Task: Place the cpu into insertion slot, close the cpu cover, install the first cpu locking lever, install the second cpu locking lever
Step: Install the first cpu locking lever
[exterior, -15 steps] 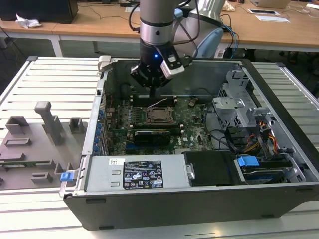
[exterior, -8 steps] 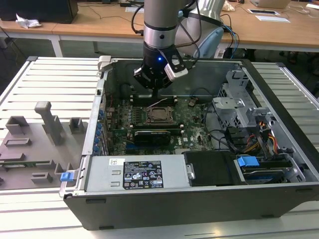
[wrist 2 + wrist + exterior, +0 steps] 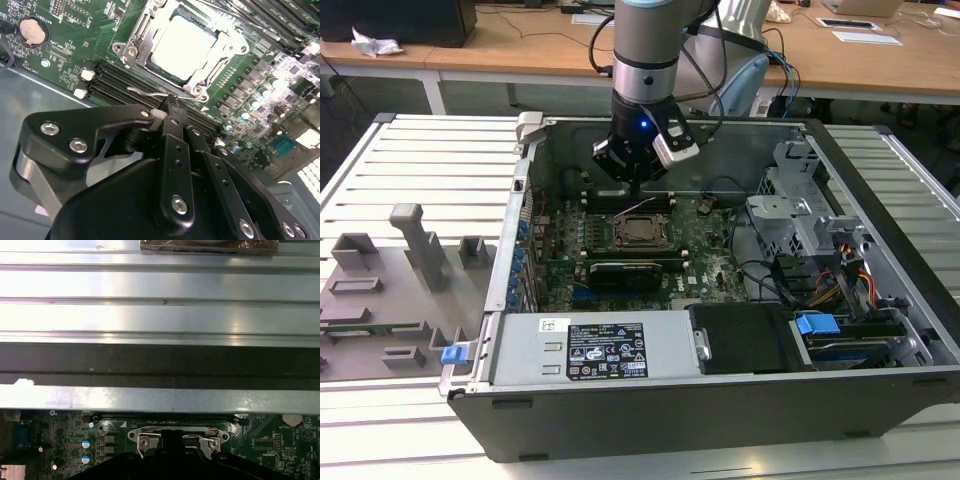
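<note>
Jaws pressed together on a thin wire locking lever (image 3: 150, 92) — the cpu (image 3: 187, 42) sits inside the insertion slot (image 3: 145, 42).

The pale grey ribbed metal counter (image 3: 430, 150) carries an open dark grey metal computer case (image 3: 720, 400) in its middle, and towards the exterior view's left a flat grey plastic fixture tray (image 3: 380, 310) with upright blocks

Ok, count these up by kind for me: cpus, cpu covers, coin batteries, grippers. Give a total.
cpu: 1
cover: 1
coin battery: 1
gripper: 1
Total: 4
</note>
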`<move>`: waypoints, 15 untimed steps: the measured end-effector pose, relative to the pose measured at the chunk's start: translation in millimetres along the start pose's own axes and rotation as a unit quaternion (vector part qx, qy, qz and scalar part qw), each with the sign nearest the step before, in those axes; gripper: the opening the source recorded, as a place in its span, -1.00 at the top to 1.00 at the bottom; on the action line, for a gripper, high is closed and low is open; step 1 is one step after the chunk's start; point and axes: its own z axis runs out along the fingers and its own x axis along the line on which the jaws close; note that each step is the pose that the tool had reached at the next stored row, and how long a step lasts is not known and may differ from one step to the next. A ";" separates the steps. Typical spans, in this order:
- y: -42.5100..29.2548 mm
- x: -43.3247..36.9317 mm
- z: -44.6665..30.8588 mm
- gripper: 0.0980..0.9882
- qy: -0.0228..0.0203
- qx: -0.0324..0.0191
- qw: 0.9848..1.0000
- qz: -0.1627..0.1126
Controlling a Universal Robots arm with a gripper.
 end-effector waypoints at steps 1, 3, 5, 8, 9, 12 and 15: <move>0.7 -0.8 1.4 0.98 0.000 0.000 1.000 0.000; 1.7 -2.3 3.7 0.98 0.000 0.000 1.000 0.000; 3.1 -4.4 6.1 0.98 0.000 0.000 1.000 -0.001; 3.8 -5.3 7.6 0.98 0.000 0.000 1.000 -0.011; 3.9 -6.0 8.0 0.98 0.001 0.000 1.000 -0.013; 5.4 -8.6 9.1 0.98 0.001 0.000 1.000 -0.014; 6.8 -10.3 10.3 0.98 0.001 0.000 1.000 -0.014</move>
